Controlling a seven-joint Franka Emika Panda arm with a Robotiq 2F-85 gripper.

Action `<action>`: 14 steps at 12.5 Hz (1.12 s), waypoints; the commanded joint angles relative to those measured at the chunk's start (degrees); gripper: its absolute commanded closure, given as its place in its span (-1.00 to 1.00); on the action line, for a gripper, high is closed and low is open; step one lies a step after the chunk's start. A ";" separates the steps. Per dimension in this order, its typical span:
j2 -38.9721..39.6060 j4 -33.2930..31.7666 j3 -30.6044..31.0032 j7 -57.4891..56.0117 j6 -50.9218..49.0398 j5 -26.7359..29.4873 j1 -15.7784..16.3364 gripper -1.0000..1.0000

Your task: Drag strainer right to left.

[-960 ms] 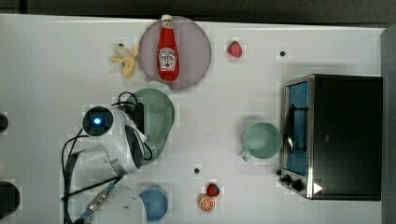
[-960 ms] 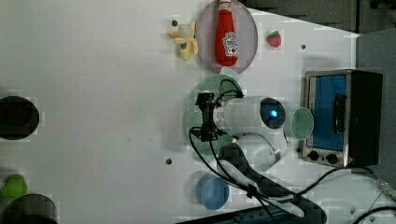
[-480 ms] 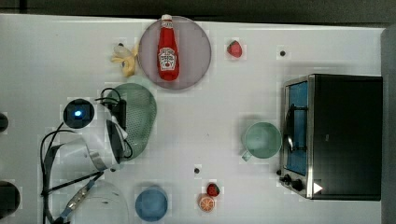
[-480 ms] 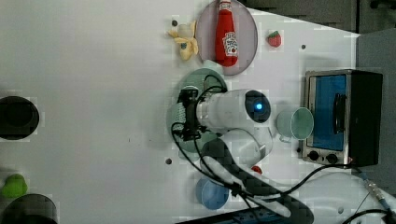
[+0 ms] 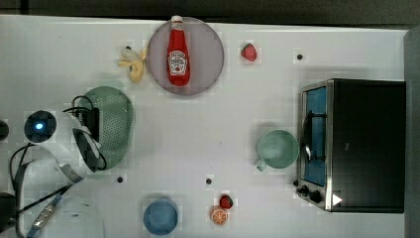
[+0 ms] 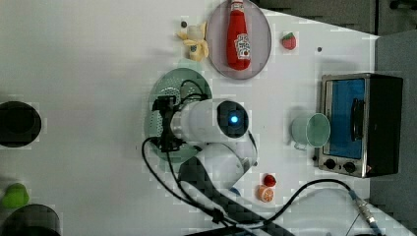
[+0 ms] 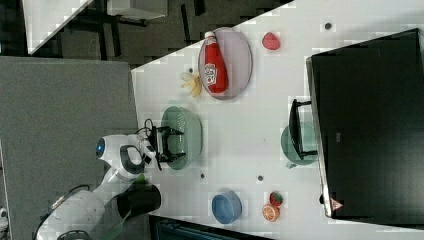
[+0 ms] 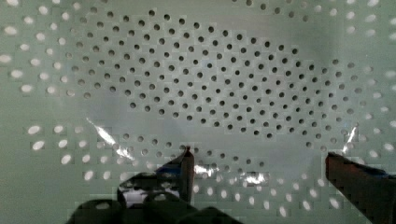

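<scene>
The gripper (image 8: 257,163) hangs down inside the strainer (image 5: 116,124), its two dark fingers (image 8: 184,170) spread wide and grasping nothing; the tips stand against the perforated inner floor. That reads as a push from within: fingers braced in the bowl can shove it sideways with no need to pinch the rim.

The white tabletop (image 5: 213,129) carries everything, with dark floor beyond its edge in the right view. The boxy black and silver toaster oven (image 5: 354,144) sits at the top view's right. The pale mint-green oval plastic colander lies near the top view's left side, well apart from the oven, below the round grey-pink plate (image 5: 208,54) that holds a red ketchup bottle (image 5: 178,52). Smaller things stand clear of its path: a round mint-green mug (image 5: 277,148) just beside the oven and a blue bowl (image 5: 160,216).
</scene>
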 commanded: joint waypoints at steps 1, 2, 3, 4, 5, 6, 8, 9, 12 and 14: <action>0.78 2.36 0.87 5.34 0.95 2.79 2.48 -1.00; 1.40 3.45 0.88 5.38 0.85 3.05 3.12 -1.00; 1.93 4.29 0.88 5.42 0.75 3.96 3.71 -1.00; 2.30 4.88 0.79 5.42 0.97 4.27 4.19 -1.00; 2.19 5.31 0.71 5.41 0.96 4.27 4.35 -1.00; 1.69 5.47 0.64 4.70 0.51 4.18 4.31 -1.00; -1.42 5.24 -0.26 -0.32 -4.71 4.05 4.08 -1.00; -4.05 5.13 -1.31 -4.76 -9.12 3.91 3.97 -1.00; -14.46 5.15 -6.16 -16.51 -20.31 3.90 3.38 -1.00; -22.32 5.16 -10.24 -26.03 -26.84 3.90 2.65 -1.00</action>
